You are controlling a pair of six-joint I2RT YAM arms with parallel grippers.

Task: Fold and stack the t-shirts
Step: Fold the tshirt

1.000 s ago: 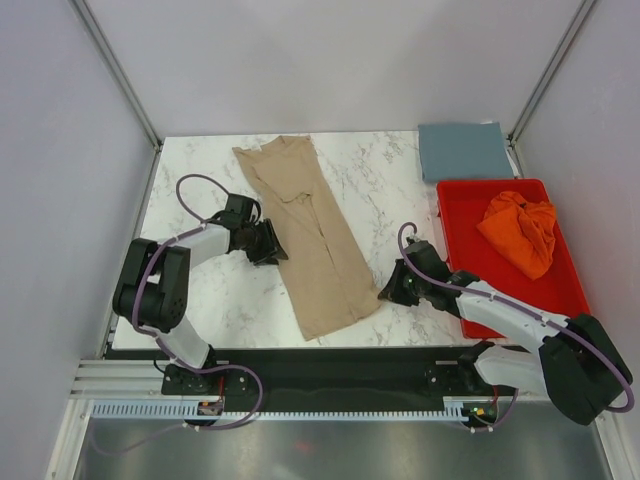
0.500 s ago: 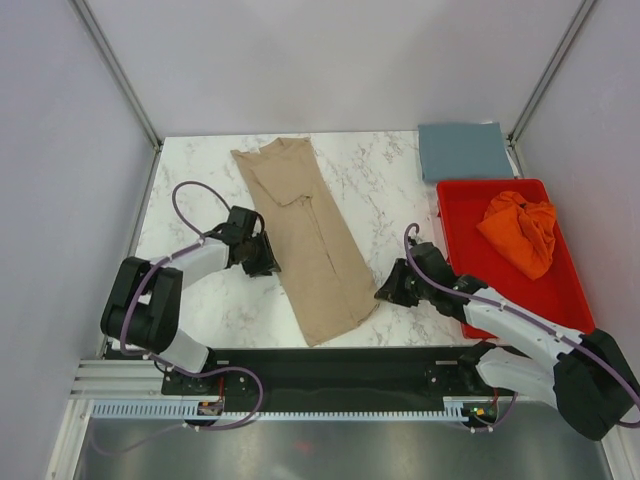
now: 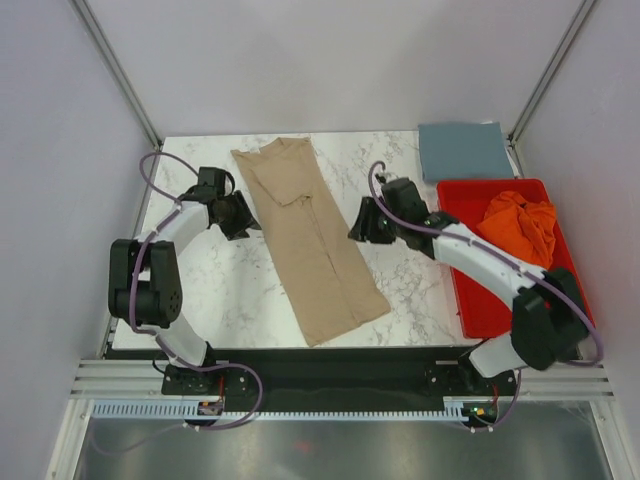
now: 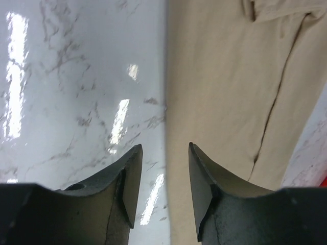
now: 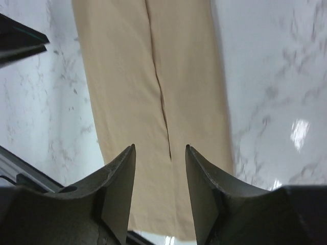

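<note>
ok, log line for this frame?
tan t-shirt: folded strip | left gripper: open, at left edge | right gripper: open, beside shirt | blue t-shirt: folded | orange t-shirt: crumpled in tray

top: overhead, whole table (image 3: 230, 290) | wrists: close, looking down | shared: tan t-shirt (image 3: 310, 240)
</note>
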